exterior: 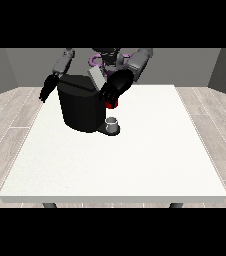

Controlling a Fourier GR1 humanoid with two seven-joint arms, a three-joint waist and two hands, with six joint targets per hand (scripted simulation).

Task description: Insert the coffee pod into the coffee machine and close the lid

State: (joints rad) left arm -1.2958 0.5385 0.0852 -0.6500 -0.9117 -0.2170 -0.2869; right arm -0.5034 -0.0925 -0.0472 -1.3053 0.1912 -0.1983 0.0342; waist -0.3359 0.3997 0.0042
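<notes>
The black coffee machine (80,107) stands on the table's far left part, and its grey lid (97,77) is tilted up. The hand at the view's right (116,87) hovers at the machine's upper right corner, just above a red thing at the machine (111,104). What that hand holds, if anything, is hidden. The hand at the view's left (47,90) hangs beside the machine's left side with straight fingers and holds nothing. A small grey thing (113,122) stands on the machine's base, below the red thing.
The white table (135,160) stretches wide towards the camera and to the right of the machine. Its front edge runs along the bottom of the scene. The robot's torso (107,57) is behind the machine.
</notes>
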